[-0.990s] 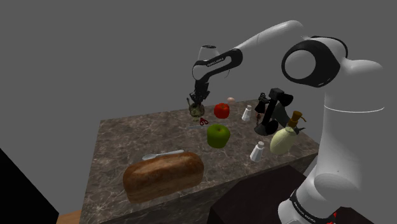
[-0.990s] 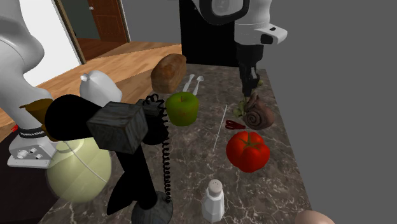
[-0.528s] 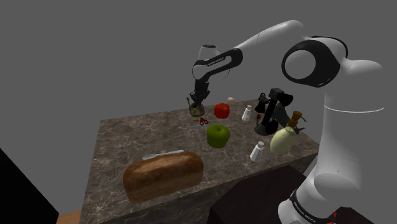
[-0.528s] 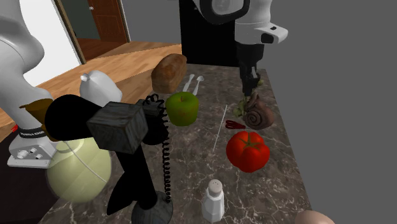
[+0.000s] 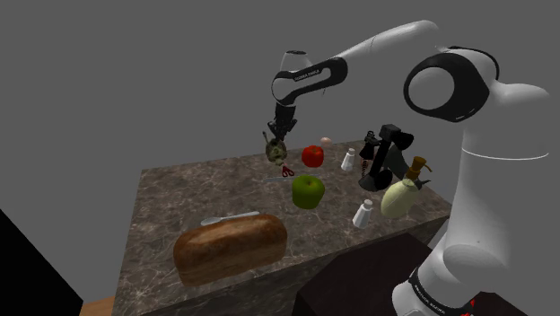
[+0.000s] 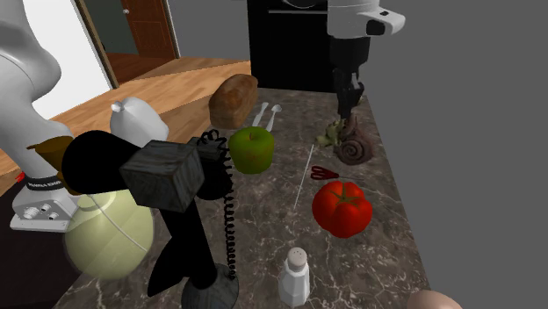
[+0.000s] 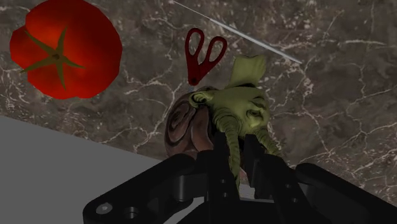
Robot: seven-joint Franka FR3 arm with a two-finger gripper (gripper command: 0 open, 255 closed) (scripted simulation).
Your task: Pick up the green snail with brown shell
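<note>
The counter (image 5: 170, 193) is dark brown marble with pale veins and stands in a room with plain grey walls. The second exterior view shows a wooden floor (image 6: 167, 83) and a brown door (image 6: 145, 26) beyond it. There is a black area (image 5: 27, 269) at the shoulder view's lower left.

On the counter are a loaf of bread (image 5: 231, 247), a green apple (image 5: 308, 190), a tomato (image 5: 312, 155), a white shaker (image 5: 363, 213) and small red-handled scissors (image 7: 205, 54).

The snail (image 7: 222, 118) has a wrinkled olive-green body and a brown, spiral-grooved shell. It is at the counter's far side, close to the scissors and the tomato. The gripper (image 7: 234, 159) comes down from above, and its black fingers are pinched narrowly on the green body, with the shell to one side. In the second exterior view the snail (image 6: 351, 145) seems to hang just clear of the marble, though the gap is hard to judge.
</note>
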